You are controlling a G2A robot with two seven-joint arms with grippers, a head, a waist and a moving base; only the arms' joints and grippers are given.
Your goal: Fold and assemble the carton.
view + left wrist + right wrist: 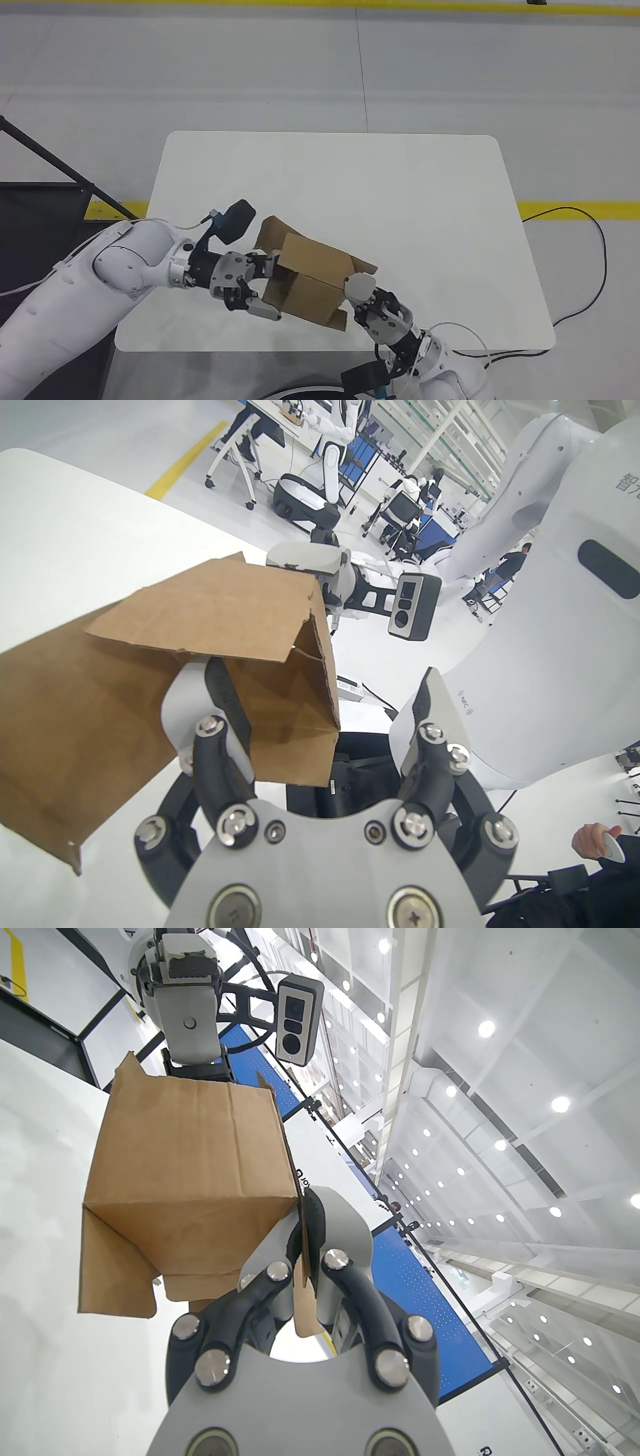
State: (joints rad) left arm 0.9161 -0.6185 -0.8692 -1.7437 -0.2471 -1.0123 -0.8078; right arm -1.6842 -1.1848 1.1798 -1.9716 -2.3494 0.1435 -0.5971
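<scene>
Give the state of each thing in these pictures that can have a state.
carton: partly set up as a box, end flaps not closed.
left claw: open, astride a wall at the carton's open end.
right claw: shut on the edge of a carton wall.

Brown carton (312,272), partly erected (end flaps open), tilted

- The floor (300,70) is pale grey. A yellow line (580,210) runs across it, out past the table, far from the left claw (262,290).
- A white table (420,180) with round corners lies under that claw.
- A black cable (603,265) lies on the floor, well off to the side of the right claw (375,305).
- High above the right claw, round lights (560,1104) shine in a white ceiling (450,988).
- Chairs (405,507) stand far behind.
</scene>
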